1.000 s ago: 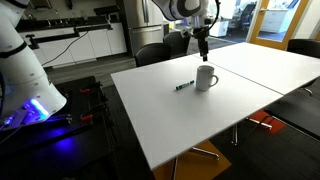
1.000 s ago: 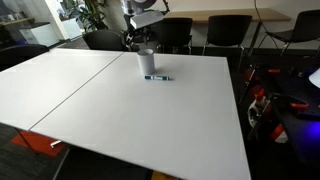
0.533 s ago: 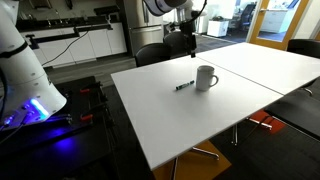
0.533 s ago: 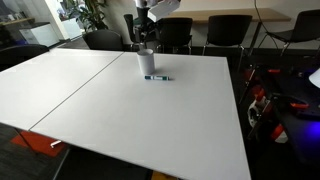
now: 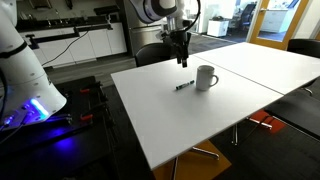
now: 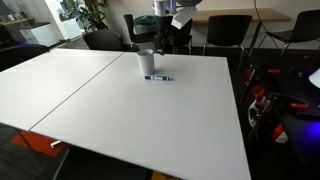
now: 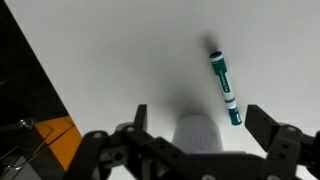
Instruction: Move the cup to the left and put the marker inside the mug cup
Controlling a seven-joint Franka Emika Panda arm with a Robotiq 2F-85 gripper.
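A white mug (image 5: 206, 77) stands upright on the white table (image 5: 200, 120). A green marker (image 5: 184, 86) lies flat on the table just beside it. Both exterior views show them: mug (image 6: 147, 61), marker (image 6: 157, 78). My gripper (image 5: 182, 58) hangs above the table, near the mug and marker but apart from both things. In the wrist view the gripper (image 7: 196, 112) is open and empty. The mug (image 7: 196, 136) shows far below between the fingers, and the marker (image 7: 224, 87) lies off to one side.
Black chairs (image 5: 150, 54) stand along the table's far side (image 6: 222, 32). A seam (image 5: 250, 80) splits the tabletop. My own white arm with blue light (image 5: 30, 95) stands beside the table. An orange carpet tile (image 5: 265, 122) sits under the table.
My gripper has moved sideways from above the mug toward the marker. The mug and marker have not moved.
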